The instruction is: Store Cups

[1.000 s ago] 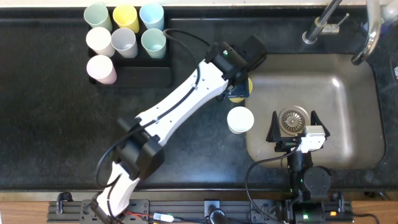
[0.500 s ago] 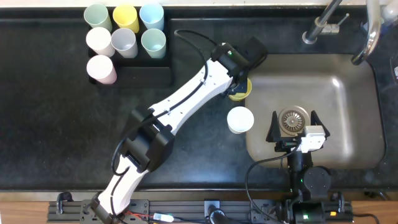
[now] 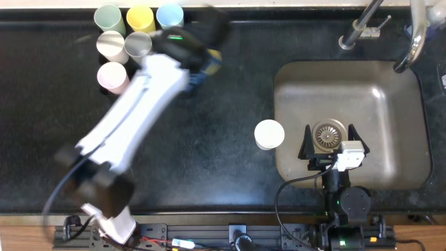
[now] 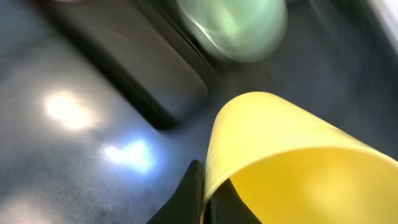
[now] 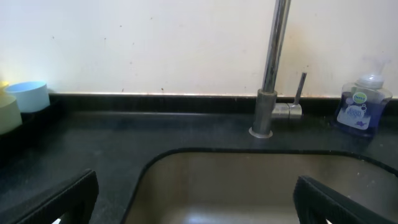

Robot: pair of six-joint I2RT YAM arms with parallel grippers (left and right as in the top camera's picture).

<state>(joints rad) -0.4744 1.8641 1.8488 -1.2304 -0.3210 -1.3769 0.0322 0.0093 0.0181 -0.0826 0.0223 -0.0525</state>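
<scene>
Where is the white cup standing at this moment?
In the top view, the white cup is at the left rim of the sink, just left of the right gripper.

Blur and crops, mostly left side
From above, left arm and its end effector are blurred and hide part of the tray. Left wrist view: yellow cup cut off by two edges, green cup blurred and cropped, tray blurred too.

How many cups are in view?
9. At the rack: pale green, yellow, blue, white, grey, pink, plus a teal one under the left arm. A white cup by the sink. A yellow cup in the left gripper.
</scene>
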